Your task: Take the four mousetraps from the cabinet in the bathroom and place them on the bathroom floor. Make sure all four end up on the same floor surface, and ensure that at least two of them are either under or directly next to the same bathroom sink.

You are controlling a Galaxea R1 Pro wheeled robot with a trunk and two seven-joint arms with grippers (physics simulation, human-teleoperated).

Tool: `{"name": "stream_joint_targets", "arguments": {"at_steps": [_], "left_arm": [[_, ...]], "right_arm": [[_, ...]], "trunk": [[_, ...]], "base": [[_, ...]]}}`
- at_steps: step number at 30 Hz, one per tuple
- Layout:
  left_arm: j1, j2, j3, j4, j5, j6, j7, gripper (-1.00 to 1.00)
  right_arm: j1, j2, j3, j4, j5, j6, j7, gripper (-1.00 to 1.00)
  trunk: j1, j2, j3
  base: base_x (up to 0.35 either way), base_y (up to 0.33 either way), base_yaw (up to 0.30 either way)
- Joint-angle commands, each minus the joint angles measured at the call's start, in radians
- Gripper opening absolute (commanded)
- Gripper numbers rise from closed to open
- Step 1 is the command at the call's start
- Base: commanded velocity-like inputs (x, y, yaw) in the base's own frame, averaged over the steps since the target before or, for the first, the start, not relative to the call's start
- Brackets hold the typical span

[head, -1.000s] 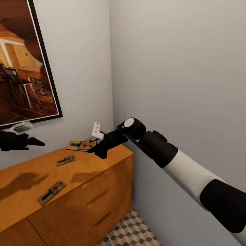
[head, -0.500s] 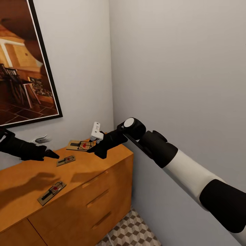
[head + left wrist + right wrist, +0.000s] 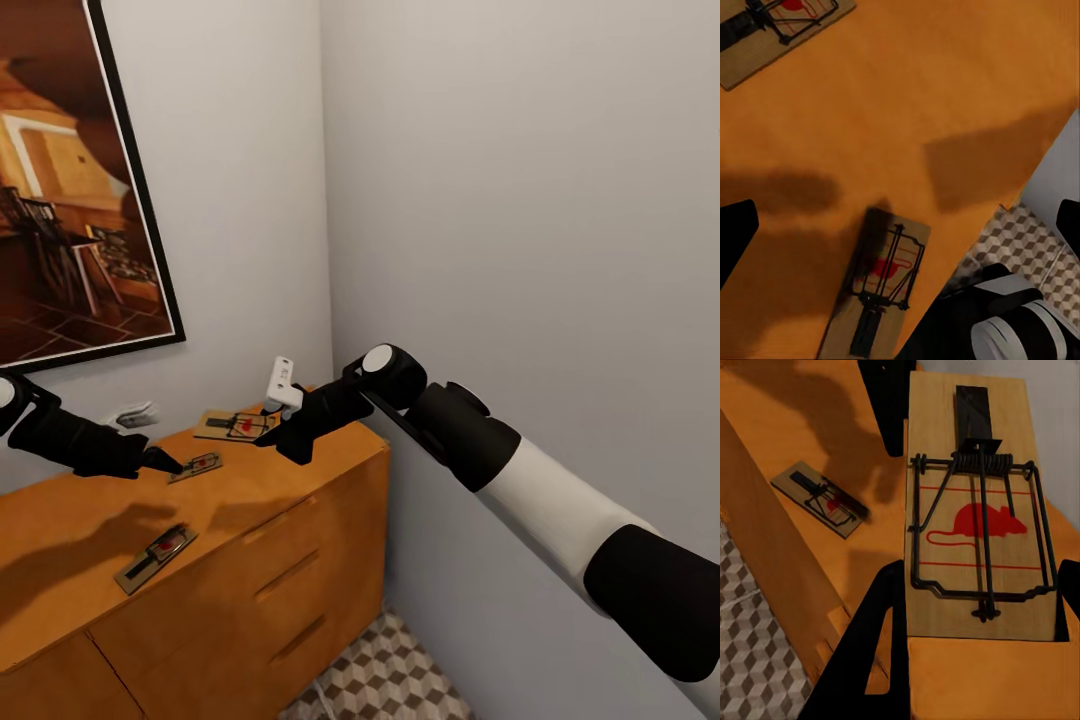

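Note:
Two mousetraps lie on the orange-brown cabinet (image 3: 250, 560): a middle mousetrap (image 3: 197, 465) and a near mousetrap (image 3: 155, 558). My right gripper (image 3: 272, 438) holds a third, the far trap, above the cabinet. In the right wrist view that trap (image 3: 979, 547) fills the gap between the black fingers (image 3: 862, 660), which press against its long edges. The left gripper (image 3: 165, 462) hovers above the near trap, open. Its wrist view looks down on one mousetrap (image 3: 881, 289) below the spread fingers (image 3: 735, 232), and on a second mousetrap (image 3: 772, 30) further off. A fourth trap is out of view.
The cabinet stands in a corner of grey walls, with a framed picture (image 3: 70, 200) hanging above its left part. The cube-patterned bathroom floor (image 3: 380, 670) shows below the cabinet's right end. My right arm (image 3: 560, 510) reaches across from the lower right.
My left arm has swung right and down over the cabinet top, to above the near trap. The right arm and its trap have stayed put.

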Motion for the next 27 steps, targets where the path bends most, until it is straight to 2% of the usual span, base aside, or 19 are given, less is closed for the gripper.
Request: {"name": "stream_joint_targets", "arguments": {"at_steps": [1, 7, 16, 20, 22, 27], "left_arm": [[-0.004, 0.000, -0.005, -0.001, 0.011, -0.002, 0.008, 1.00], [-0.005, 0.000, -0.005, -0.001, 0.011, -0.003, 0.008, 1.00], [-0.003, 0.002, -0.007, 0.001, 0.011, -0.003, 0.008, 1.00], [-0.003, 0.002, -0.008, 0.002, 0.010, -0.004, 0.011, 1.00], [-0.003, 0.002, -0.008, 0.002, 0.010, -0.004, 0.023, 1.00], [-0.001, 0.000, -0.014, 0.002, 0.010, -0.004, 0.119, 1.00]], "right_arm": [[-0.001, 0.000, 0.001, 0.000, -0.009, 0.010, -0.001, -1.00], [-0.002, -0.006, 0.000, -0.002, -0.008, 0.007, 0.003, -1.00], [-0.001, -0.006, 0.001, -0.001, -0.011, 0.004, 0.001, -1.00], [-0.001, -0.005, 0.001, 0.000, -0.012, 0.005, 0.001, -1.00], [-0.001, -0.006, 0.001, 0.000, -0.013, 0.005, 0.001, -1.00], [-0.001, -0.005, 0.001, 0.000, -0.012, 0.005, 0.002, -1.00]], "trunk": [[0.000, -0.001, -0.001], [0.000, -0.001, -0.001], [0.000, -0.001, -0.001], [0.000, -0.001, 0.003], [0.000, -0.001, 0.005], [0.000, -0.001, 0.006]], "base": [[-0.255, 0.000, 0.000], [-0.219, 0.000, 0.000], [-0.014, 0.000, -0.003], [-0.001, 0.000, -0.122], [0.000, 0.000, -0.096], [0.000, 0.000, -0.030]]}}
